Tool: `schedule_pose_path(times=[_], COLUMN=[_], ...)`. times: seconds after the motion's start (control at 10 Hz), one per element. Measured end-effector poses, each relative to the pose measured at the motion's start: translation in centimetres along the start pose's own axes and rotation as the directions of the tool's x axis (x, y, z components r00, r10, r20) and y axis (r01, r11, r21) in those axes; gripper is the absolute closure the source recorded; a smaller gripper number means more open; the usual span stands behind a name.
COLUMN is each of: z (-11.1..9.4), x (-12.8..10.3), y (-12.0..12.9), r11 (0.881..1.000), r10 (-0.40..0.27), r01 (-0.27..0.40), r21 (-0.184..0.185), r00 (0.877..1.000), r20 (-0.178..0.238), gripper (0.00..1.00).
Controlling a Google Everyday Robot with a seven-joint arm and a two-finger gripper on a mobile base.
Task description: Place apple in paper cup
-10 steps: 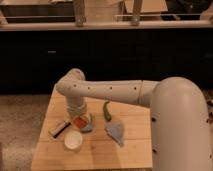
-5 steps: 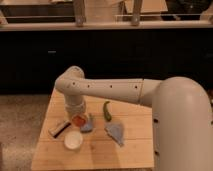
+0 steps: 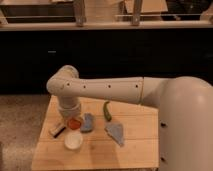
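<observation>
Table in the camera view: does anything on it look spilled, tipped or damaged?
Nothing stands out. The paper cup stands upright on the table, the apple is held up in the gripper, and the green pepper, sponge and blue cloth lie flat nearby.

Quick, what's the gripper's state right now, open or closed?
Gripper: holding the apple up by the paper cup; closed.
</observation>
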Motion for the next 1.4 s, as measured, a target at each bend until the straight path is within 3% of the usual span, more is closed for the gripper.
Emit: schedule_pose_path(times=[0.3, 0.5, 0.6, 0.9, 1.3, 1.4], z=[-0.2, 0.3, 0.6, 1.3, 2.0, 2.2], x=[-1.9, -2.7, -3.0, -3.1, -2.5, -2.3], y=[-0.7, -0.8, -0.9, -0.6, -1.0, -1.0], r11=[0.999, 0.998, 0.996, 0.995, 0.993, 0.993], r10=[-0.041, -0.064, -0.082, -0.1, -0.113, -0.112], r01=[0.041, 0.063, 0.078, 0.095, 0.118, 0.12], r21=[0.01, 0.03, 0.044, 0.04, -0.007, -0.015], r00=[0.999, 0.997, 0.993, 0.985, 0.965, 0.962], r20=[0.02, 0.052, 0.082, 0.144, 0.238, 0.248], gripper=[1.0, 0.99, 0.94, 0.63, 0.26, 0.21])
